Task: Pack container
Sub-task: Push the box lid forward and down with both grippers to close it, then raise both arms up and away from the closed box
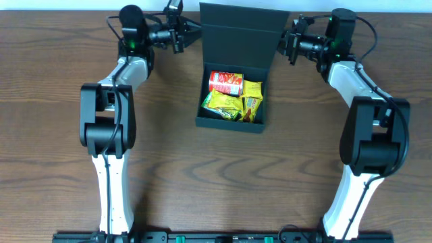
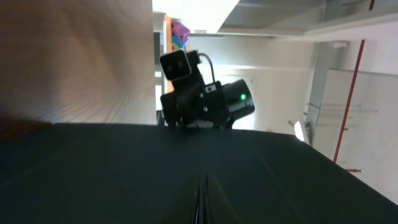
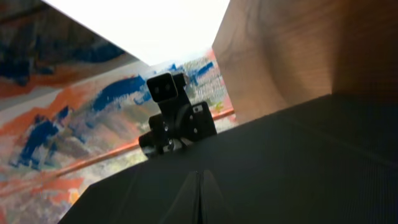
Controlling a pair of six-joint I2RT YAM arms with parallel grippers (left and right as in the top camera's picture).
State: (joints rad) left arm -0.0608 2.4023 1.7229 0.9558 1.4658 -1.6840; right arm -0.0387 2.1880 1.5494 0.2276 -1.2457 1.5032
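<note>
The container (image 1: 231,123) sits open on the counter (image 1: 67,169). Its upright lid (image 1: 243,34) stands directly between the two hands, and its filled box lies just beyond their tips, toward the robot's base. The left hand (image 1: 192,30) and right hand (image 1: 283,42) each meet a side edge of the lid, fingers drawn together to a thin seam, seemingly gripping nothing. The container looks like light, stiff, matte board, so the flap's free edge is probably the best place to press.

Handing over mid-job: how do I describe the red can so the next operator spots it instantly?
Look mid-table for the dark teal container, its lid raised. In its far left corner lies the red can, on its side. It is the only red, cylindrical item; its neighbours are flat yellow packets.
</note>
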